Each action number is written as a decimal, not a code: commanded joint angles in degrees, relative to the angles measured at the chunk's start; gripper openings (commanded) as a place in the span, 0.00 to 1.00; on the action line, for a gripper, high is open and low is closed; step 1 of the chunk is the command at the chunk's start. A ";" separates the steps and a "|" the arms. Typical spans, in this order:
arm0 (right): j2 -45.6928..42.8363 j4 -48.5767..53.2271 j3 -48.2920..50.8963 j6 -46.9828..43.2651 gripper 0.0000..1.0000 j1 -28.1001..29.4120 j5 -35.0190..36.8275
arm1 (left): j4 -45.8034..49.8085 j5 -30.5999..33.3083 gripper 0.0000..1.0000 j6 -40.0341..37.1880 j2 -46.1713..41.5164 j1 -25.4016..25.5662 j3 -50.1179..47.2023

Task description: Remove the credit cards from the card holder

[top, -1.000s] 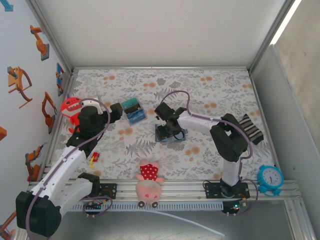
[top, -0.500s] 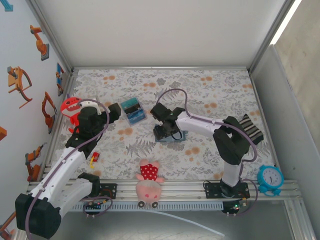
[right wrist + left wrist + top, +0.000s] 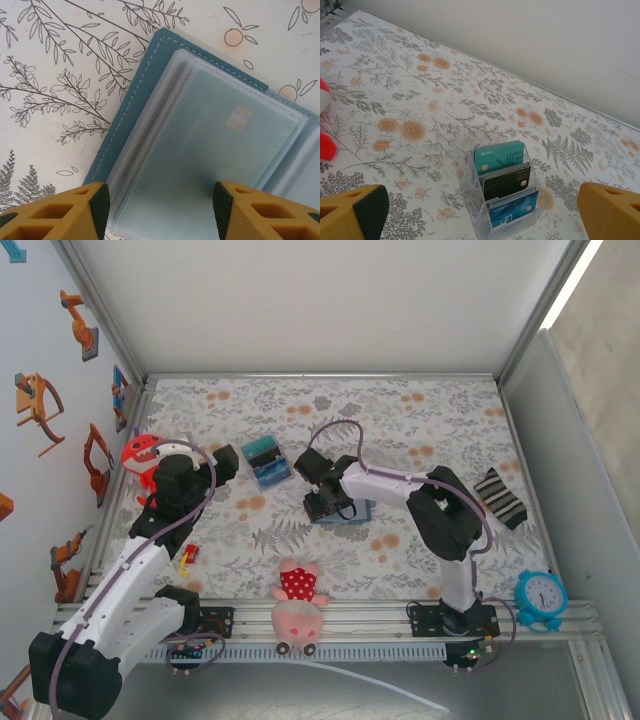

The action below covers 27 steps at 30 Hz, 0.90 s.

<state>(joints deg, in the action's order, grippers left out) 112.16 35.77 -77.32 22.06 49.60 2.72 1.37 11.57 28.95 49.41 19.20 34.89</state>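
Card holder (image 3: 362,512) flat, lengthwise L-R (open)

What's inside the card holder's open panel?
The card holder shows one pale teal card with a gold chip, behind a clear sleeve. Any cards beneath it are covered.

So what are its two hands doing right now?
Left hand: open, holding nothing.
Right hand: open, fingers apart just over the open card holder, gripping nothing that I can see.
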 commanded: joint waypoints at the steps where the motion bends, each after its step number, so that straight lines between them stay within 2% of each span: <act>1: 0.34 0.98 0.47 0.08 0.57 0.10 1.67 | 0.90 0.31 0.97 0.45 -0.34 0.13 0.69; 10: -1.63 -1.71 3.67 0.64 0.50 -0.37 -2.55 | 1.00 -0.76 0.97 0.50 -0.12 0.11 0.88; 18: -3.29 -2.59 6.76 -1.51 0.34 -0.48 -6.80 | 1.97 -1.03 0.97 0.48 -1.66 0.08 1.14; 21: -3.96 -2.38 7.56 -2.08 0.27 -0.47 -6.69 | 1.98 -1.17 0.97 0.57 -2.07 0.13 1.26; 27: -4.81 -2.00 6.85 -1.88 0.26 -0.52 -3.80 | 2.04 -1.45 0.97 0.41 -1.97 0.16 1.71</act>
<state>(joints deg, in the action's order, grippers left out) 108.60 31.03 -71.29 20.51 48.95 -1.87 2.66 10.83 28.93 48.07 19.20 34.89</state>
